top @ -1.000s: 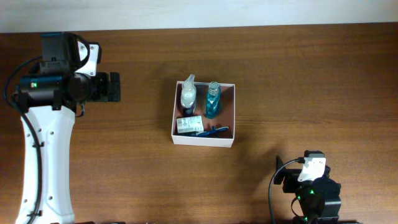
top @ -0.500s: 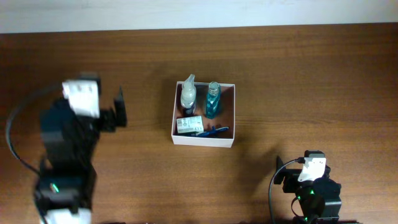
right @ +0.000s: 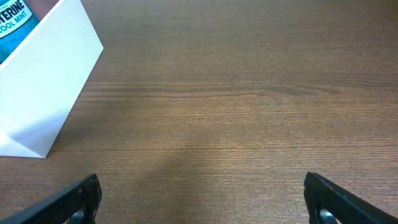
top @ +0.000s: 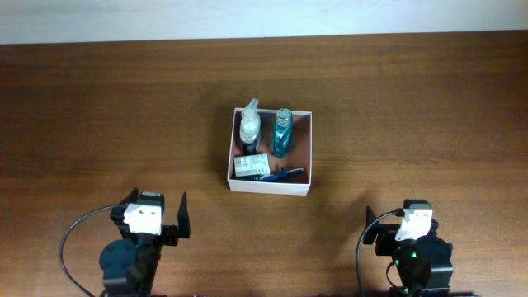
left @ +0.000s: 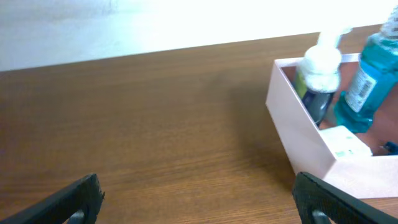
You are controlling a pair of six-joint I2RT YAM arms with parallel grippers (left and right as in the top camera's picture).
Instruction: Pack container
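White container (top: 270, 186) holds one clear bottle (top: 249, 126), one blue bottle (top: 282, 134), one carton (top: 251, 165).

Left end effector (left: 199, 202) and right end effector (right: 202, 199), both spread wide, empty, low and level.

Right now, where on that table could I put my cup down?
The table is bare left, right and behind the container, and between it and the left pincer and right pincer. Only inside the container is it crowded: clear bottle, blue bottle, small carton, blue item.
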